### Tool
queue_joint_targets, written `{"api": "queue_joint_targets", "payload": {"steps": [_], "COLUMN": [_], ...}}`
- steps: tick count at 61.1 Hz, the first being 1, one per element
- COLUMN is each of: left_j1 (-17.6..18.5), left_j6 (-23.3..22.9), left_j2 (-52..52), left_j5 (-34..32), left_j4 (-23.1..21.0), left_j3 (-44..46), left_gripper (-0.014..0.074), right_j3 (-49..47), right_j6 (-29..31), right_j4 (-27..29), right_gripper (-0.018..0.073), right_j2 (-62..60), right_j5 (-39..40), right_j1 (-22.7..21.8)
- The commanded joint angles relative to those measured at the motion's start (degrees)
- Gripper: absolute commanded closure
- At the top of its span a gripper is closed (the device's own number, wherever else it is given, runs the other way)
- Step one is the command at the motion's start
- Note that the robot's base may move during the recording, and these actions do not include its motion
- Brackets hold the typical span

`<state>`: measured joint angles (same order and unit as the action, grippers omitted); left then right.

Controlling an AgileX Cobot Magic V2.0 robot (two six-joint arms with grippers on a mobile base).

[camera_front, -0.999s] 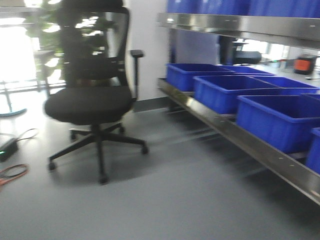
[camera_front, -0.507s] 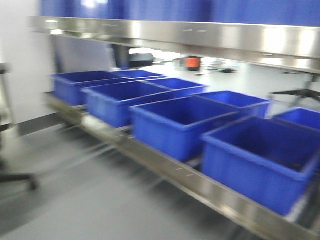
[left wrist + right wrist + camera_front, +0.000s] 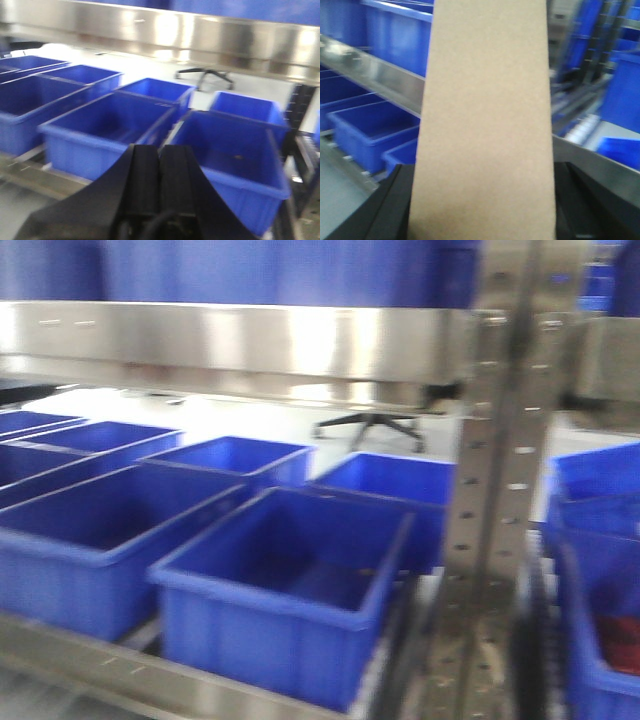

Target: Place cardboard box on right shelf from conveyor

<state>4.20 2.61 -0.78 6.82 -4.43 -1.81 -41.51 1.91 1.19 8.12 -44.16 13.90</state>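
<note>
Front view, pretty smeared: shiny stainless-steel shelf beam (image 3: 250,340) across the top, bolted to a perforated steel upright (image 3: 495,520) on the right. Rows of open blue plastic bins (image 3: 280,610) underneath, black star-shaped chair base (image 3: 372,425) on the floor behind them.

Left wrist view: bins and beam straight ahead again. Black left gripper (image 3: 159,175) at the bottom edge, pads pressed flat together with nothing between them, aimed toward the bins.

Right wrist view: plain tan cardboard box (image 3: 485,125) with a smooth unprinted face, filling the middle. Stands up out of the right gripper (image 3: 482,215), black fingers (image 3: 390,210) clamped on either side. Blocks most of the beam and bins beyond.
</note>
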Motion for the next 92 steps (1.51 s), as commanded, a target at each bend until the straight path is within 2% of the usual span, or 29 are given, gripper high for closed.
{"api": "queue_joint_targets", "payload": {"steps": [1,43,70,92], "left_j1": [0.37,0.37,-4.03,-4.2], "left_j6": [0.02,0.02,0.02,0.02], "left_j2": [-0.84,-0.84,-0.84,-0.74], "left_j5": [-4.93,-4.93,-4.93,-4.93], "left_j4": [-0.34,-0.34,-0.34,-0.34], "left_j3": [-0.56,-0.56,-0.56,-0.56], "left_gripper": [0.0712,0.0713,0.0713,0.0713], "right_j3": [-1.45,-1.45,-1.45,-1.45], "right_j6": [0.36,0.36,0.36,0.36], "right_j4": [-0.23,-0.23,-0.23,-0.23], "right_gripper": [0.0366,0.0366,0.0366,0.0366], "right_j2": [1.0,1.0,1.0,1.0], "right_j5": [5.88,5.88,5.88,5.88], "right_j1": [-0.38,-0.38,-0.38,-0.38]}}
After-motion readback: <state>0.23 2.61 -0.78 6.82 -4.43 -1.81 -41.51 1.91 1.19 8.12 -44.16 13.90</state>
